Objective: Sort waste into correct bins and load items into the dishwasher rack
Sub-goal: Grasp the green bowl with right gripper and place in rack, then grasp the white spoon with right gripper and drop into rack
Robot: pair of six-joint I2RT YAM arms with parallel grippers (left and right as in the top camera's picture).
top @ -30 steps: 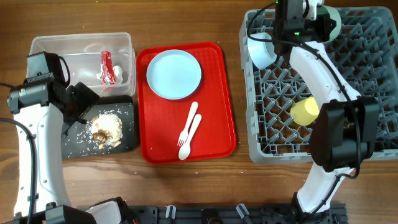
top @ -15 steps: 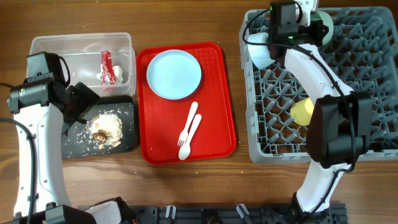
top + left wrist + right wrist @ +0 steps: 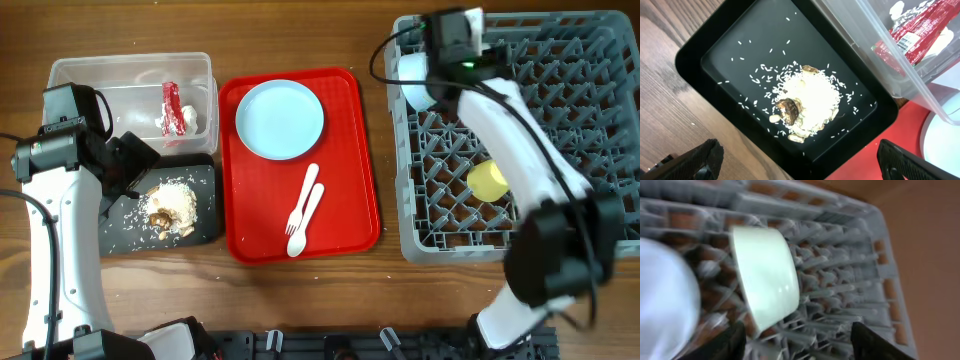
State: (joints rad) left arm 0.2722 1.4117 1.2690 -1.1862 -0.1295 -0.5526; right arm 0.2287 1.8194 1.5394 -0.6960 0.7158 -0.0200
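In the right wrist view, the pale green bowl [image 3: 767, 275] stands on its edge among the pegs of the dishwasher rack [image 3: 840, 295], next to the light blue bowl [image 3: 665, 300]. My right gripper [image 3: 797, 340] is open just in front of the green bowl and holds nothing. A yellow cup [image 3: 488, 180] lies in the rack [image 3: 397, 180]. The light blue plate [image 3: 280, 118] and the white fork and spoon [image 3: 302, 210] lie on the red tray [image 3: 360, 150]. My left gripper [image 3: 800, 165] hangs open over the near corner of the black tray [image 3: 715, 45], which holds the rice scraps [image 3: 810, 100].
The clear tub [image 3: 130, 95] behind the black tray [image 3: 205, 230] holds the red sachet [image 3: 172, 105] and a white napkin [image 3: 190, 118]. My right arm stretches across the rack from the front edge to its back left corner. Bare wood lies along the table's front.
My right gripper has opened and let go of the pale green bowl, which now rests in the rack. The right wrist has shifted left. The left arm has not moved.
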